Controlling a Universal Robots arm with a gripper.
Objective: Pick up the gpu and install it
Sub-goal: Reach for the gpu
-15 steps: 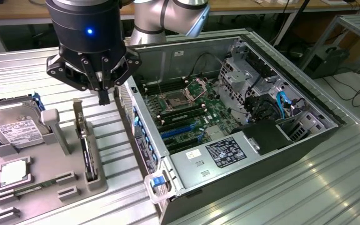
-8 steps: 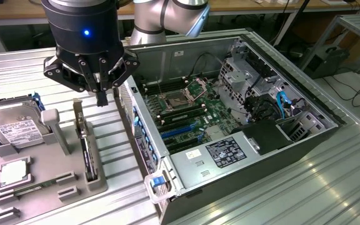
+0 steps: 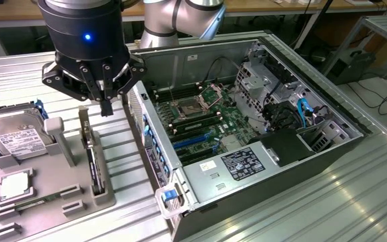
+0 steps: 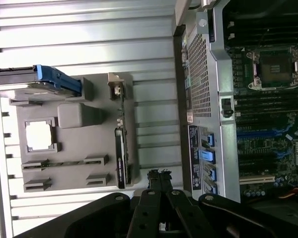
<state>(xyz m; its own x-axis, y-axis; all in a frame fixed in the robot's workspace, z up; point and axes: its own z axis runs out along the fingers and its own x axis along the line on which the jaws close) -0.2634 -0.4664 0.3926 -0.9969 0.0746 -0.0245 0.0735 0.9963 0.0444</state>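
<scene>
- The gripper [image 3: 106, 110] hangs above the ribbed metal table [image 3: 355, 196]. Its fingers are pressed together and we see nothing between them.
- The gpu [image 3: 94, 164] is not held. It stands on its edge in a long slot of the grey tray [image 3: 52, 201], along the side of the tray that is nearest to the computer case [image 3: 200, 206]. The closed fingers are above the gap between the tray and the computer case, and they are apart from the card.
- The same tray holds a hard drive [image 3: 12, 133] with a white label, leaning in its own holder at the exterior view's left.
- A square processor chip [image 3: 15, 184] lies flat in a shallow pocket of the tray, and a narrow memory stick [image 4: 64, 163] sits between small brackets.
- The computer case lies open on its side, just beside the tray.
- Inside it we see the motherboard [image 3: 231, 118] with an uncovered processor socket [image 3: 192, 108] and blue slots [image 3: 193, 141].
</scene>
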